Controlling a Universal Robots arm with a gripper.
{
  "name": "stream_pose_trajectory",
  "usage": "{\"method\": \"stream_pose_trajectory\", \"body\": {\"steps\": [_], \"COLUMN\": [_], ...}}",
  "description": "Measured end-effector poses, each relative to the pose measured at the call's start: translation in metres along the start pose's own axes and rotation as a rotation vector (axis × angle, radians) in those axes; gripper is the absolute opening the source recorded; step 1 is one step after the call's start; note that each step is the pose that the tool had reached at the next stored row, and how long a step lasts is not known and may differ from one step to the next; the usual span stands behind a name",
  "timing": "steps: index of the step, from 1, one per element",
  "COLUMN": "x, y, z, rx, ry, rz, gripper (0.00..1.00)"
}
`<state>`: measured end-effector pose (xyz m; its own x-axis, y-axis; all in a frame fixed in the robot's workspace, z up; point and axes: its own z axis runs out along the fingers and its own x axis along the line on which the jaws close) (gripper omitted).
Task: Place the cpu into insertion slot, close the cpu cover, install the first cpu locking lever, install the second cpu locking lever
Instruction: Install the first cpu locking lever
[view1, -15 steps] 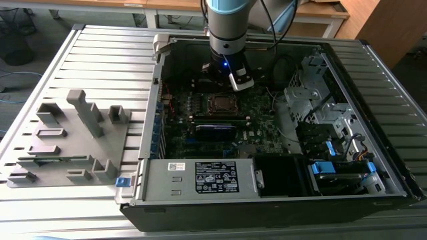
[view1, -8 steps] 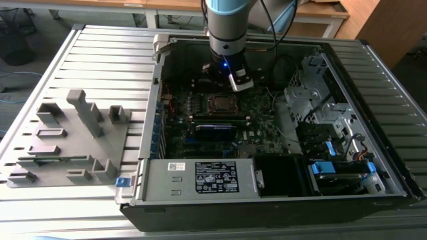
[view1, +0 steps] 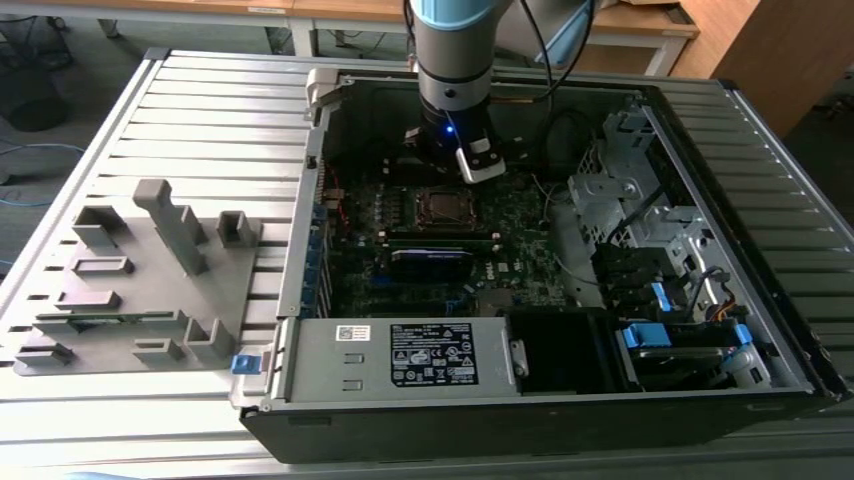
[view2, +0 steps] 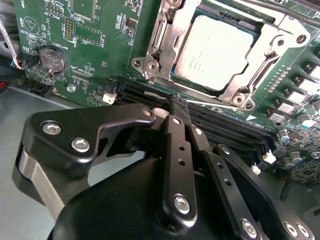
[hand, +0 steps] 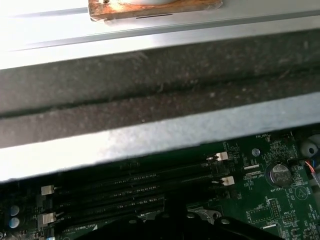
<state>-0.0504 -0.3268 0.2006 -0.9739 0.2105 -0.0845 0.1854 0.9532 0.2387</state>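
Closest to the second wrist view is the claw (view2: 178, 107): its fingers are pinched together and I can't see anything between them. The tips hover just over the long black memory slots (view2: 225, 125), right beside a thin wire lever (view2: 160, 94) that runs along the near edge of the socket. I can't tell if they're touching it.

Just past that, the cpu (view2: 220, 50) is lying flat in the insertion slot (view2: 180, 50), silver top up. The cpu cover (view2: 165, 40) looks folded down around it, with the chip showing through the window. I can't tell whether either lever is latched.

As for handling, I'd guess the chip is light and rigid. The lid looks slick and the underside is probably delicate, so it's an edges-only kind of part. The cover is thin sheet metal and probably a bit springy, and the wire lever looks stiff, so grab that by its bent end.

In the exterior view the claw (view1: 478, 165) hangs inside the open computer case (view1: 534, 400), which lies on the slatted tabletop (view1: 200, 120). A grey fixture tray (view1: 134, 270) sits well off to the exterior view's left.
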Motion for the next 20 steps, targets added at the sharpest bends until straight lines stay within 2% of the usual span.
{"method": "stream_pose_trajectory", "body": {"steps": [12,20], "x": [0.0009,0.0017], "y": [0.0016,0.0015], "z": [0.0003,0.0002], "rx": [0.0013,-0.0004], "ry": [-0.0038,-0.0112], "rz": [0.015,0.013], "gripper": [0.11,0.11]}}
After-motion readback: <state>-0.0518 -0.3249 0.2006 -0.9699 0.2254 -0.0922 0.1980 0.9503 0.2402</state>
